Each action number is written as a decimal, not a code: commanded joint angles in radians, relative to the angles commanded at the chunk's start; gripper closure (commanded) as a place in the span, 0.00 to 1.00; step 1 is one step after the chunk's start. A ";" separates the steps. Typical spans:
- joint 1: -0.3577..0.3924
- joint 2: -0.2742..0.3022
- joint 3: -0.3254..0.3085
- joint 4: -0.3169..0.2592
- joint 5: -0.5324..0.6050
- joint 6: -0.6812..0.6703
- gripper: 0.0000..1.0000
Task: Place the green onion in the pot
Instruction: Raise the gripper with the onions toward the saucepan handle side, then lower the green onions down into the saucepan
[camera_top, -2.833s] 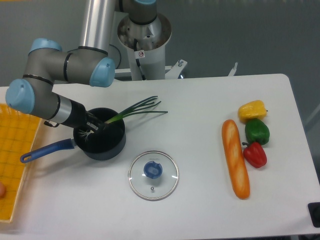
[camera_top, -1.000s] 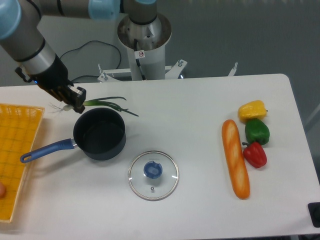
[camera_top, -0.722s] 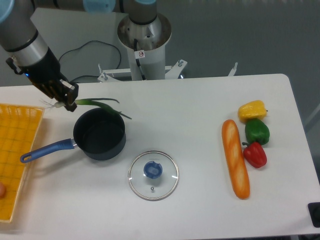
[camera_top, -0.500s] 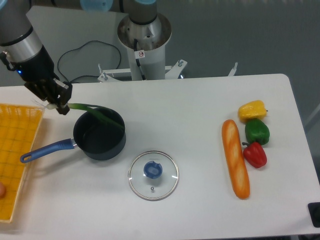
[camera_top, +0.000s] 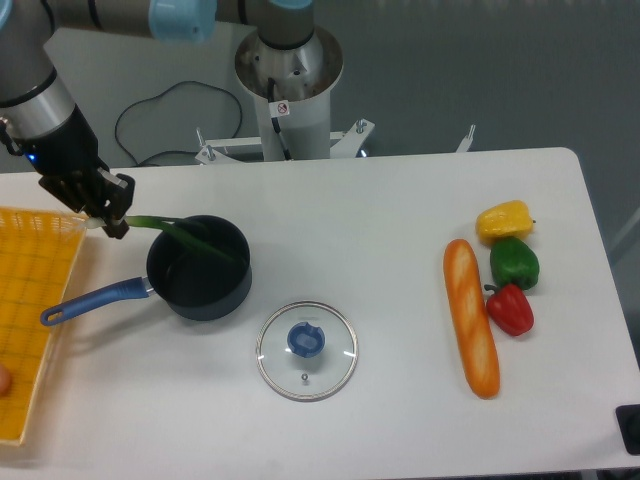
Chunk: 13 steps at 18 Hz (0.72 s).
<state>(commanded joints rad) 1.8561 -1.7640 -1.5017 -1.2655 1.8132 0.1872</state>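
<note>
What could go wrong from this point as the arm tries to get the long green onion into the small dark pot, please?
1. The claw holds the thin green onion by its whitish end, outside the rim of the dark saucepan with the blue handle; released here, that end may tip out onto the white table.
2. The claw sits close to the yellow mesh tray and might bump it.

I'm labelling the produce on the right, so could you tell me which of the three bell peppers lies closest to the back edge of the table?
The yellow pepper; the green pepper and red pepper lie in front of it, beside the bread loaf.
</note>
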 joint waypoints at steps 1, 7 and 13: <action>-0.002 -0.003 -0.003 -0.002 -0.002 -0.003 1.00; -0.002 -0.069 -0.014 0.000 0.005 -0.005 1.00; 0.029 -0.120 -0.009 0.008 0.008 0.001 1.00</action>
<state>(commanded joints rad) 1.8852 -1.8837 -1.5110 -1.2579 1.8208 0.1887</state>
